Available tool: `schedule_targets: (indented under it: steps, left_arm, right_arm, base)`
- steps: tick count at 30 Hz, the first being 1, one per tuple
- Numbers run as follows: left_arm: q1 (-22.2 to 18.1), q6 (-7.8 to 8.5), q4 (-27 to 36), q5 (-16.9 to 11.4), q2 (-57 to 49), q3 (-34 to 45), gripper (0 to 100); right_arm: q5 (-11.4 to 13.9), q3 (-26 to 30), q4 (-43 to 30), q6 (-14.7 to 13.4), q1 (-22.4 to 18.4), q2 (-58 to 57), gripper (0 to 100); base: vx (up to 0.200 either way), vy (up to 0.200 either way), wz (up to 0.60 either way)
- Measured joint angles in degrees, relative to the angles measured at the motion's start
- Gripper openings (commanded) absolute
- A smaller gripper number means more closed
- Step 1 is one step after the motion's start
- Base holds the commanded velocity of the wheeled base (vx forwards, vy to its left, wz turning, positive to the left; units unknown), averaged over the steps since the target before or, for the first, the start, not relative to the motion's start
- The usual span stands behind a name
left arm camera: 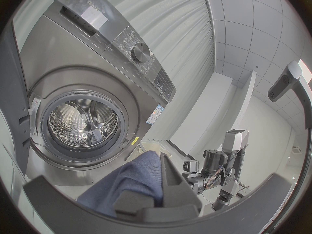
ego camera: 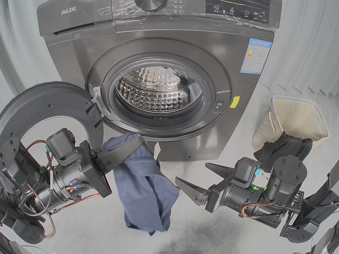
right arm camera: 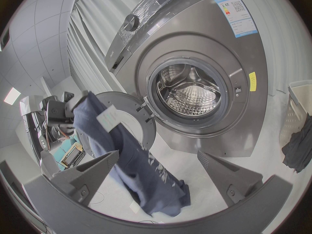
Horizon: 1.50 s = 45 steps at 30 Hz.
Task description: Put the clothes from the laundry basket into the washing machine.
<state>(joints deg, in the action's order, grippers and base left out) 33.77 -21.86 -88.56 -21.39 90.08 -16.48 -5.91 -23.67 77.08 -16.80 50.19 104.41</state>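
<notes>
Left arm: low on the robot's left, in front of the open door [ego camera: 46, 103], forearm angled up toward the mouth of the washer [ego camera: 226, 53].
Left gripper [ego camera: 130, 143]: clenched on the top fold of the blue garment [ego camera: 146, 191]; cloth bulges out between the two fingers.
Blue garment: hangs straight down from the left gripper, outside the machine, below and just in front of the drum [ego camera: 155, 89]; whether its lower end touches the floor [ego camera: 197, 233] I cannot tell.
Right arm: low on the robot's right, in front of washer and basket [ego camera: 300, 113], lying nearly level and pointing toward the hanging garment.
Right gripper [ego camera: 192, 173]: jaws spread wide, nothing between them, near the blue garment but apart from it.
Washer: door swung fully out to the left; the drum's perforated steel wall shows through the opening.
Basket: cream, on the floor to the right of the washer, standing upright.
Dark garment [ego camera: 282, 149]: draped over the basket's front rim, hanging outside it, just behind the right arm.
</notes>
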Motion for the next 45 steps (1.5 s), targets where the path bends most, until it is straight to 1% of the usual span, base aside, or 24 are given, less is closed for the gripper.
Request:
schedule_targets:
  steps: [9, 11, 14, 20, 25, 28, 31, 36, 38, 45]
  left_arm:
    - [-0.5, -0.01, 0.0, 0.0, -0.4, -0.3, 0]
    - [-0.5, -0.04, 0.0, 0.0, -0.4, -0.3, 0]
    - [-0.5, -0.06, 0.0, 0.0, -0.4, -0.4, 0]
    - [-0.5, -0.04, 0.0, 0.2, -0.3, -0.8, 0]
    - [-0.5, -0.01, 0.0, 1.0, 0.0, -1.2, 0]
    - [-0.5, -0.01, 0.0, 1.2, 0.1, -1.4, 0]
    - [-0.5, -0.01, 0.0, 1.2, 0.2, -1.4, 0]
    - [-0.4, -0.01, 0.0, 1.2, 0.2, -1.2, 0]
    - [-0.4, -0.01, 0.0, 1.2, 0.2, -1.1, 0]
    - [-0.4, -0.01, 0.0, 1.3, 0.3, -1.1, 0]
  right_arm:
    - [0.0, 0.0, -0.1, 0.0, 0.0, 1.2, 100]
    - [0.0, 0.0, -0.2, 0.4, -0.1, 1.3, 100]
    - [0.5, 0.1, -0.2, 0.7, -0.2, 1.5, 100]
    - [2.1, 1.2, 0.3, 1.3, -0.2, 1.9, 100]
    - [4.8, 4.3, 0.4, 2.7, 0.0, 2.1, 100]
    - [5.5, 5.6, 0.5, 3.0, 0.2, 2.3, 100]
    - [5.9, 5.7, 0.6, 3.1, 0.5, 2.7, 100]
    - [6.2, 4.8, 2.6, 3.9, 1.4, 4.8, 100]
    - [6.2, 3.8, 3.5, 4.4, 1.8, 6.1, 100]
    - [5.9, -0.3, 5.5, 4.5, 3.4, 10.0, 100]
  base:
    - [0.0, 0.0, 0.0]
    - [0.0, 0.0, 0.0]
    - [0.0, 0.0, 0.0]
    - [0.0, 0.0, 0.0]
    - [0.0, 0.0, 0.0]
    - [0.0, 0.0, 0.0]
    - [0.0, 0.0, 0.0]
    - [0.0, 0.0, 0.0]
    - [0.0, 0.0, 0.0]
    - [0.0, 0.0, 0.0]
